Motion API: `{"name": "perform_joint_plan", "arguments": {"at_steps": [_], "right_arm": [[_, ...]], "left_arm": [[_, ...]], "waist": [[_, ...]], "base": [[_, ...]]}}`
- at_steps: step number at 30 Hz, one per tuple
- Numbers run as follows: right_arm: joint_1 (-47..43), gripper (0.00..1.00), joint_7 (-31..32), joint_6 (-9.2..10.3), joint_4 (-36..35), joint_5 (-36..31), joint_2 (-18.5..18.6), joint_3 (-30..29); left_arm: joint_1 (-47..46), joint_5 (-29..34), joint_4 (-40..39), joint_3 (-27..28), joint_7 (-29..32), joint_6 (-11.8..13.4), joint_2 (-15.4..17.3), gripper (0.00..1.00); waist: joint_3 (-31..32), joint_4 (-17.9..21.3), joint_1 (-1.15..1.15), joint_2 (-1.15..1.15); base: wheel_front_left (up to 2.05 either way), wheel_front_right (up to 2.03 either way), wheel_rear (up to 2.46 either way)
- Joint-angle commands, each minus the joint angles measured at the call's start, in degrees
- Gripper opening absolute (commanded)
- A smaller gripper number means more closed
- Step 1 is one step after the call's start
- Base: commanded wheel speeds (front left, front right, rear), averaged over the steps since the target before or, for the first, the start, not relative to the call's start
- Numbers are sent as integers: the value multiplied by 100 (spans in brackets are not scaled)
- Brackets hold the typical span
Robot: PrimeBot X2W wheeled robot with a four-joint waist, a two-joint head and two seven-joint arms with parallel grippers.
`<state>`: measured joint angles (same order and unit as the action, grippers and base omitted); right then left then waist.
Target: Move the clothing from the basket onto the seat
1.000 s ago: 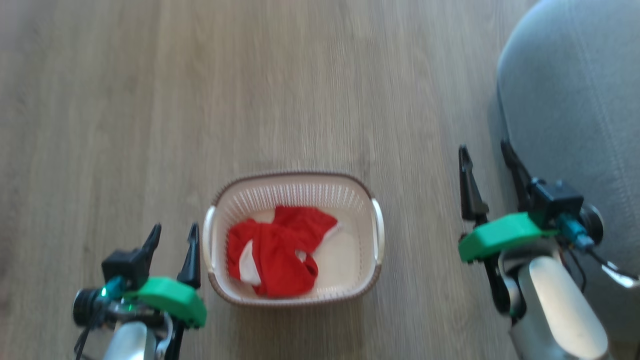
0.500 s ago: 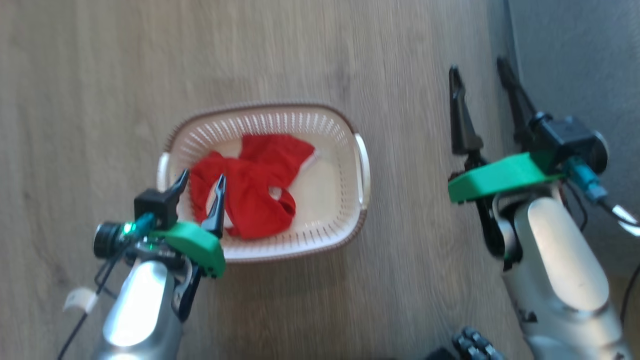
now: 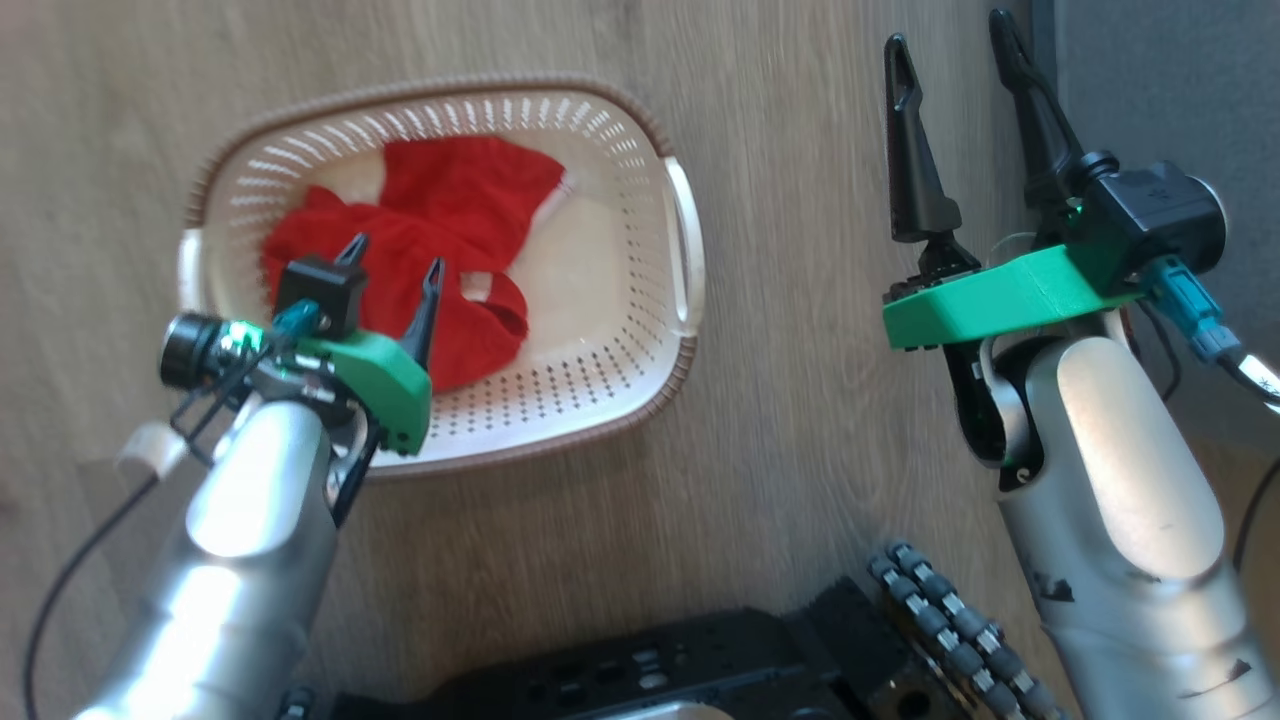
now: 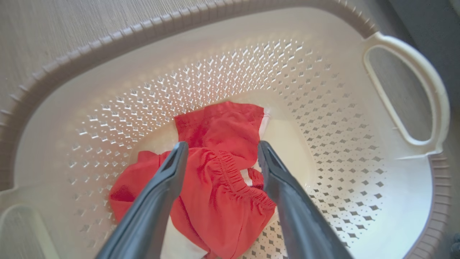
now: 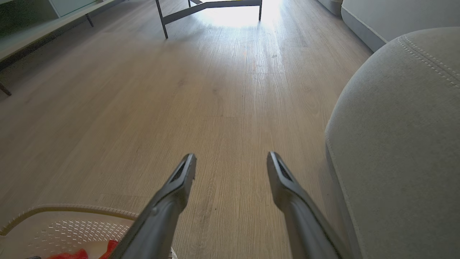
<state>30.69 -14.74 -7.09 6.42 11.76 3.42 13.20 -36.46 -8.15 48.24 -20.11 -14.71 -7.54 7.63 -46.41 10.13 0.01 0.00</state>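
Red clothing (image 3: 430, 235) lies wholly inside the basket (image 3: 620, 400), bunched toward its left half with white panels showing among the red. None of it is on the seat (image 3: 1170, 80), so the task looks barely begun: the pick-up, the carry and the drop are all left to do.

Nearest the robot, the dark wheeled base (image 3: 650, 670) shows at the bottom edge of the head view. Just beyond it, the left gripper (image 3: 395, 252) reaches over the near left part of the basket. Its fingers are spread apart and hold nothing. In the left wrist view this gripper (image 4: 221, 144) straddles a gathered, elastic-looking fold of the red fabric (image 4: 219, 172); whether the tips touch the cloth cannot be told. The likely step is a descent to pinch that fold.

To the right, apart from the basket, the right gripper (image 3: 947, 30) hangs over bare wooden floor (image 3: 800, 450), its fingers wide and empty, just beside the seat's edge. In the right wrist view the grey cushion (image 5: 395, 144) shows a line of pale stitching. Farther off stands a dark table frame (image 5: 208, 5).

No brand, label or writing can be read anywhere; the bare patch of basket floor shows none.
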Motion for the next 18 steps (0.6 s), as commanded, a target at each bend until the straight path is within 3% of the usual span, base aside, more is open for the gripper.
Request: {"name": "perform_joint_plan", "arguments": {"at_steps": [1,6,13,18], "right_arm": [[-61,100,-26,-40,-192,44,-54,90],[-7,100,-26,-40,-268,116,-54,150],[24,100,-26,-40,-348,313,-54,238],[15,100,-26,-40,-344,407,-54,269]], "left_arm": [[-31,75,39,46,-29,6,171,100],[-682,316,863,-275,-29,22,313,100],[-1447,778,1895,-629,175,417,460,100],[-1689,867,2258,-762,323,494,461,100]], "waist": [[-250,157,-1,0],[-583,304,-1,0],[-829,467,-1,0],[-879,521,-1,0]], "base": [[0,0,0],[0,0,0],[0,0,0],[0,0,0]]}}
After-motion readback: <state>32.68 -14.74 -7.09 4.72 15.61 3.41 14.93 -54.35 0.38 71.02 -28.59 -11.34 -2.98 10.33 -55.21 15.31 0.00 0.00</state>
